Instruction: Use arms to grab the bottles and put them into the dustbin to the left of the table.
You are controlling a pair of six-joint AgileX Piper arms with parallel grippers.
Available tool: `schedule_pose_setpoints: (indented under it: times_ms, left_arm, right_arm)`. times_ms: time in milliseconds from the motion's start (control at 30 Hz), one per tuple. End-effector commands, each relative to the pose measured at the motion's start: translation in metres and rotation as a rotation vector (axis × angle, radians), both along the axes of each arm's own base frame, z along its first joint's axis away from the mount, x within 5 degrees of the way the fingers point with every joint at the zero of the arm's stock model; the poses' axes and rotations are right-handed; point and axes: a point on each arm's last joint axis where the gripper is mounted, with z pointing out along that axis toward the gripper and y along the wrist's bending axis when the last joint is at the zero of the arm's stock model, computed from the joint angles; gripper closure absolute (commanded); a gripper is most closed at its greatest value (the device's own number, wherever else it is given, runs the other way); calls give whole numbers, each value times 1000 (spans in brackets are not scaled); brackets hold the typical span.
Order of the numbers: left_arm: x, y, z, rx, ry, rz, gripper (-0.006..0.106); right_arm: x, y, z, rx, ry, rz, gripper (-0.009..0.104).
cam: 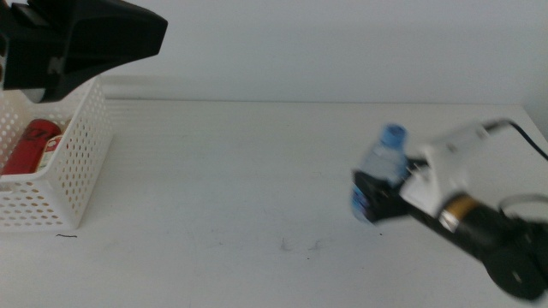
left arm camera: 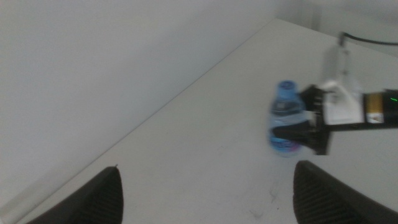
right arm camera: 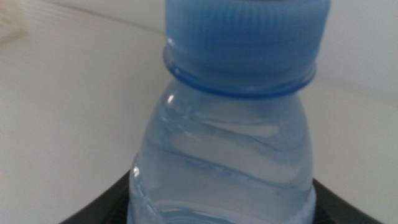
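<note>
Water bottle (cam: 383,168) stands upright on the bench's (cam: 223,188) right side, clamped in the right end effector (cam: 377,192), and setting it down upright mid-table comes next, while the left end effector (left arm camera: 205,186) hangs spread apart above the white basket.

middle view high over the table (cam: 257,188), both wrist views sharing the water bottle (right arm camera: 224,155), right wrist closest

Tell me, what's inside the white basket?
A red can lies inside the white basket. The left arm's gripper hangs over the basket and covers its back part, so anything else in there can't be seen.
</note>
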Motion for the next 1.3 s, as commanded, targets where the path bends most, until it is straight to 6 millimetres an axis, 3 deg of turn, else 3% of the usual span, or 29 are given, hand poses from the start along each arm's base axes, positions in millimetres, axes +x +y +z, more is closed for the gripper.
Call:
schedule_pose_setpoints:
  times_ms: [0,133,367,500,700,767,867,1033,1267]
  left_arm:
    - [0,0,2,-12,-13,2,7]
    - [0,0,2,-12,-13,2,7]
    - [0,0,2,-12,-13,2,7]
    - [0,0,2,-12,-13,2,7]
    - [0,0,2,-12,-13,2,7]
    - [0,0,2,-12,-13,2,7]
    - [0,0,2,-12,-13,2,7]
    - [0,0,2,-12,-13,2,7]
    - [0,0,2,-12,-13,2,7]
  right_arm:
    - [21,24,34,12,-95,67,98]
    - [63,60,54,-37,-189,173,98]
    - [115,112,33,49,-171,238,98]
    - [131,125,12,100,-117,234,98]
    - [135,139,-15,81,-84,258,96]
    - [134,141,-18,77,-78,262,89]
    - [133,143,-19,77,-76,266,64]
    - [126,144,-6,109,-79,259,4]
    - [93,119,16,98,-53,216,4]
